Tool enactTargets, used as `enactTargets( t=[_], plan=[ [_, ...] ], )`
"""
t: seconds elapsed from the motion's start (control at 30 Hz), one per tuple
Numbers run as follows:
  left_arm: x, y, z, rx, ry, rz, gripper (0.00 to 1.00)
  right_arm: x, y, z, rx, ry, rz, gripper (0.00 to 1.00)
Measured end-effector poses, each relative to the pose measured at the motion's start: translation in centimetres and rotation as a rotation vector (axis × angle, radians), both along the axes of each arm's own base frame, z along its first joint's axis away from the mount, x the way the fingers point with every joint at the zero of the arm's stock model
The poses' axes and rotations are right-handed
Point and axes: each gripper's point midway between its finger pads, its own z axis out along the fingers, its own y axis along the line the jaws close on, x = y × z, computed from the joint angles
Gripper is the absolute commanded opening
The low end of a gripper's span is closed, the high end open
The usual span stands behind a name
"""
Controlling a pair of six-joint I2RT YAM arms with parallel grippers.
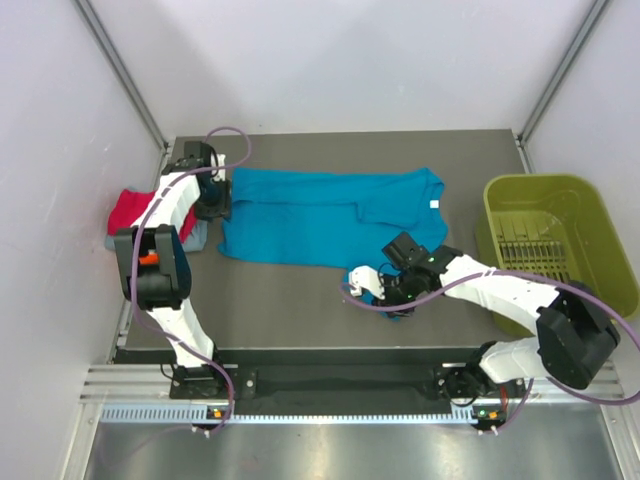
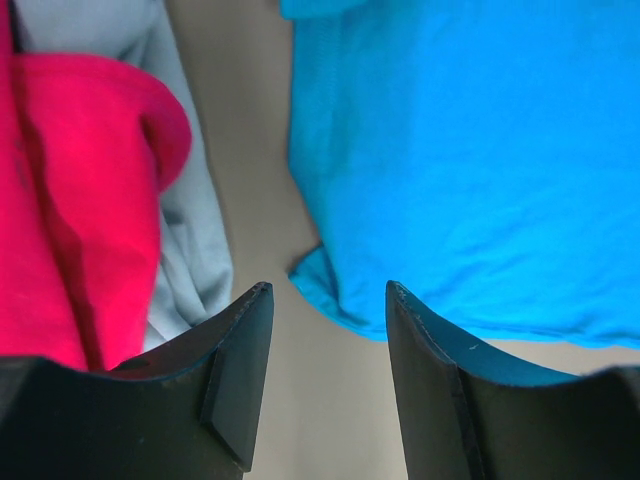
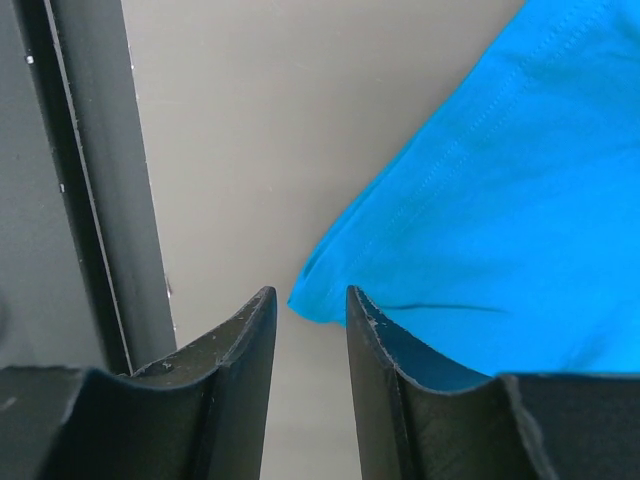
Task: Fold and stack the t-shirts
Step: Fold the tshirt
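Observation:
The teal-blue t-shirt (image 1: 330, 215) lies partly folded across the middle of the table. Folded magenta-red (image 1: 130, 208) and grey (image 1: 113, 241) shirts are stacked at the table's left edge; I cannot make out an orange one. My left gripper (image 1: 215, 207) is open and empty just above bare table, between the stack and the teal shirt's left corner (image 2: 320, 285). The magenta (image 2: 90, 200) and grey (image 2: 190, 250) shirts show on its left. My right gripper (image 1: 364, 283) is open near the front edge, its tips at a teal shirt corner (image 3: 330, 290) without gripping it.
An olive-green plastic bin (image 1: 545, 240) stands on the table's right side. The dark front edge of the table (image 3: 95, 200) runs close beside my right gripper. Grey walls enclose the table on three sides.

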Motion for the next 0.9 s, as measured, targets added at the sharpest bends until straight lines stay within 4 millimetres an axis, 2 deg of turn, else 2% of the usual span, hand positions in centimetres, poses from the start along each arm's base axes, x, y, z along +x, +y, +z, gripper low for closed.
enactTargets(
  t=[0.3,0.47,0.73,0.9],
  plan=[
    [1.5,0.6,0.4,-0.025,-0.022,0.014,0.53,-0.3,0.1,-1.2,-0.058,-0.024,0.043,0.34],
    [2.2,0.6,1.2,-0.04,-0.048,0.017,0.53,-0.6,-0.8,-2.2,-0.11,-0.042,0.062,0.34],
    [2.3,0.6,1.4,-0.057,-0.052,0.03,0.53,-0.9,-2.4,-3.7,-0.172,-0.062,0.085,0.36],
    [2.2,0.7,1.4,-0.072,-0.049,0.05,0.53,-0.6,-2.3,-3.8,-0.168,-0.098,0.091,0.31]
  ],
)
